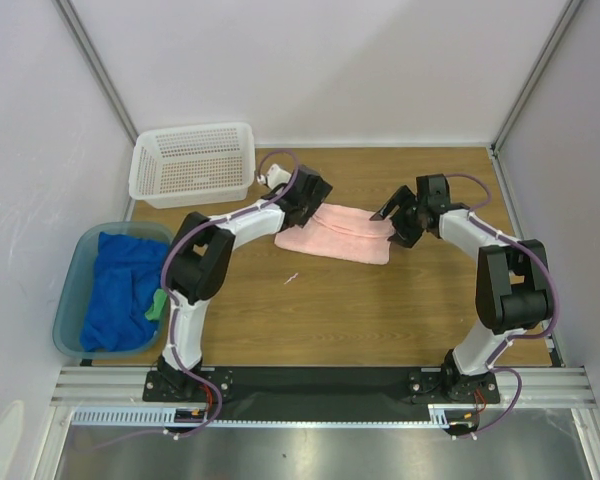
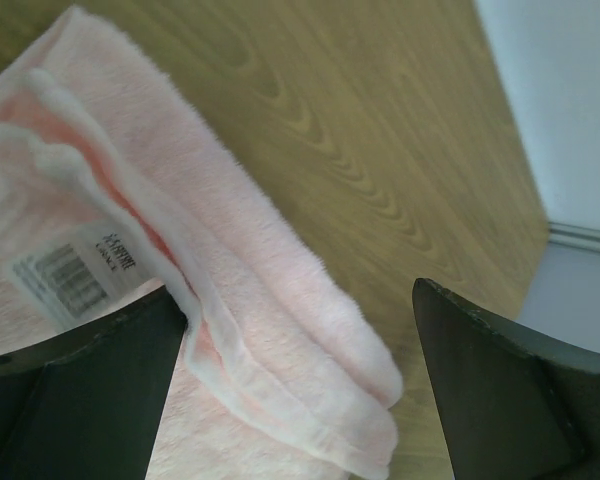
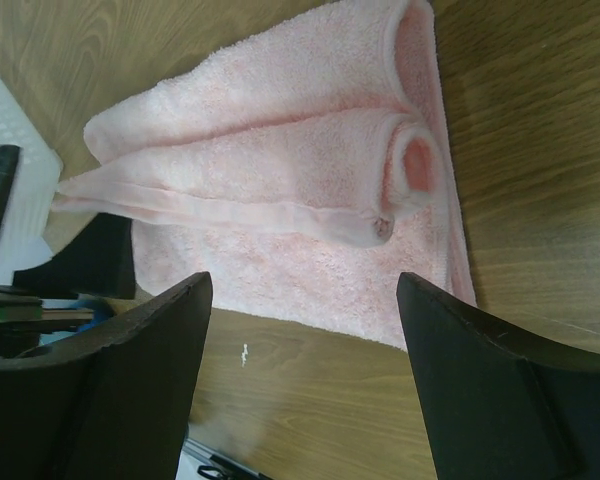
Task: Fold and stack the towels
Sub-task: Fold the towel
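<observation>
Top external view is showing the pale pink terry-cloth towel lying loosely folded on the wooden tabletop, with the royal blue towel and bright green towel waiting in the translucent teal plastic tub. Left end effector and right end effector are standing open and empty at the pink towel's two ends. Closing here, they are risking to catch only the top rolled layer, pulling the fold open.
</observation>
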